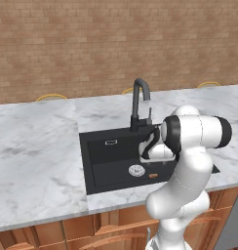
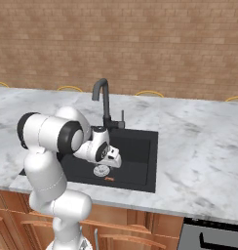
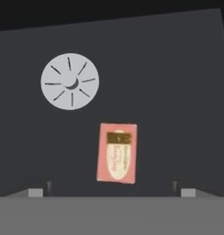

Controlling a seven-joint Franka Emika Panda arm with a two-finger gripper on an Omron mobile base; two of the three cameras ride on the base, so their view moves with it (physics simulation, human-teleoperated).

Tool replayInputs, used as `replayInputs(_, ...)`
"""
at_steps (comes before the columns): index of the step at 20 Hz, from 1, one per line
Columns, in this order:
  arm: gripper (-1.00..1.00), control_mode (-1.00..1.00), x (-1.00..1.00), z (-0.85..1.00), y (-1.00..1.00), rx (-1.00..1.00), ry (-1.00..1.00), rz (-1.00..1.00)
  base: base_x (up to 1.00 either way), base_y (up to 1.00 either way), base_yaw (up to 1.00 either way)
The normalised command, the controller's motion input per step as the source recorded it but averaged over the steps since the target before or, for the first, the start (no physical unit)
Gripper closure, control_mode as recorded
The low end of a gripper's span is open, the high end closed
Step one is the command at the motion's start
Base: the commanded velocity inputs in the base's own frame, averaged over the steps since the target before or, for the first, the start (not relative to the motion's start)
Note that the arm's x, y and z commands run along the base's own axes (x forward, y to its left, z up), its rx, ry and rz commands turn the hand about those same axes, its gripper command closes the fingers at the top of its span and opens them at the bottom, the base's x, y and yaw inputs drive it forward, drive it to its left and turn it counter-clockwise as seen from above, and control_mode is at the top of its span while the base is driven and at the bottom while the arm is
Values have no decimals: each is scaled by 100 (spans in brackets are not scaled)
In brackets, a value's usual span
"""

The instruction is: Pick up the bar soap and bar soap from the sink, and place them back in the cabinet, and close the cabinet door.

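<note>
A: In the left base view, where is the bar soap (image 1: 153, 175)?
B: On the sink (image 1: 99, 156) floor, beside the drain (image 1: 136, 170); right base view, the same.
A: Hand view?
B: The soap lies between the fingertips (image 3: 36, 192) of the gripper (image 3: 112, 193), ahead of them; the pincer is spread apart, holding nothing.

In both base views the gripper is in sight over the sink, but how its jaws stand is hard to make out there. Only the finger tips (image 3: 36, 192) rise into the hand view. The arm covers part of the sink (image 1: 99, 161). An orange soap (image 1: 153, 175) is too small to read.
</note>
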Motion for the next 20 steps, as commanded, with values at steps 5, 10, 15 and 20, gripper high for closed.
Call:
replayInputs(5, -100, -100, 0, -25, 0, 0, 0, 0, 0, 0, 0)
replayInputs(10, -100, -100, 0, -25, 0, 0, 0, 0, 0, 0, 0)
replayInputs(15, -100, -100, 0, -28, 0, 0, 0, 0, 0, 0, 0)
replayInputs(20, -100, -100, 0, -26, 0, 0, 0, 0, 0, 0, 0)
